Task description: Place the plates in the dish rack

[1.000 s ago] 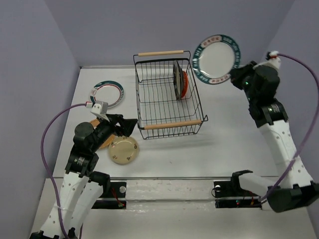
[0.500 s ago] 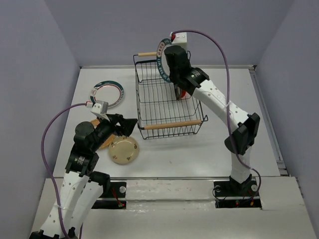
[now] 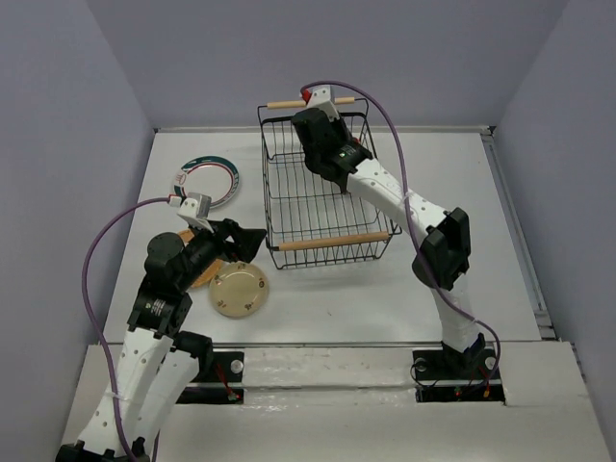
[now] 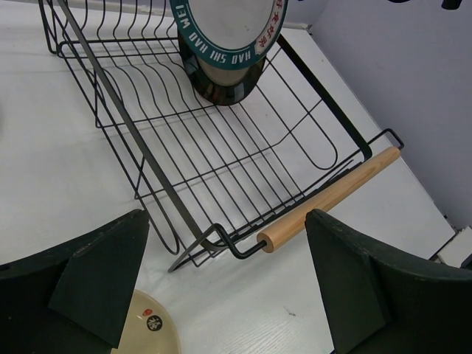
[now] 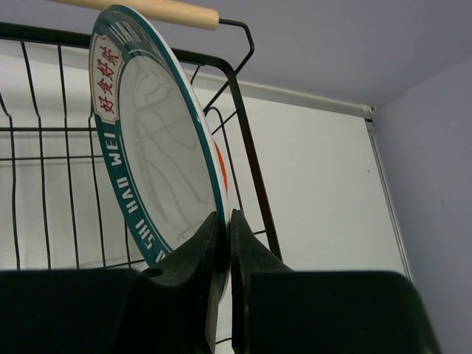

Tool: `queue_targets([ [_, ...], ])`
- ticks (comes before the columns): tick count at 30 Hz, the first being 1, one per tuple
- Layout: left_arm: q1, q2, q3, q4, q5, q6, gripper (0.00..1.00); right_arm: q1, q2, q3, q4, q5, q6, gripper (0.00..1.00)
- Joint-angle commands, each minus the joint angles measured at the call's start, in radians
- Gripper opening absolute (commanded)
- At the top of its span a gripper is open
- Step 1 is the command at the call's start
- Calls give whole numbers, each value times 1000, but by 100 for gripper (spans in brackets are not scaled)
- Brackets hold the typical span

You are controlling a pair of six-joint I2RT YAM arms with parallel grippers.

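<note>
Here we see the right fingers (image 5: 214, 243) pinched shut on the rim of a white plate with a teal-striped rim (image 5: 158, 155), which stands upright on edge inside the dish rack (image 3: 332, 241), towards its far end and just in front of a dark, black-rimmed plate (image 4: 221, 85) standing in the wires. We cannot tell whether the held plate touches the rack floor. The left fingers (image 3: 245, 241) are spread wide with nothing between them, and hover over the white tabletop (image 3: 462, 212) just off the rack's near left corner. A cream speckled plate (image 3: 239, 291) lies flat below them, a tan-brown plate (image 3: 200, 273) shows partly under the left arm beside it, and a second teal-striped plate (image 3: 207, 181) lies flat on the tabletop left of the rack.
</note>
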Motion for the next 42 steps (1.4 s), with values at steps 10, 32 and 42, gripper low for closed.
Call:
queue_targets([
  [10,3,8,40,32,17,10,98,-4,38,-27,-88,25,225,7],
  [32,3,27,40,38,31,10,98,-63,252,216,-257,-101,341,7],
  [42,3,61,37,44,44,4,98,-23,264,83,-225,5,345,7],
])
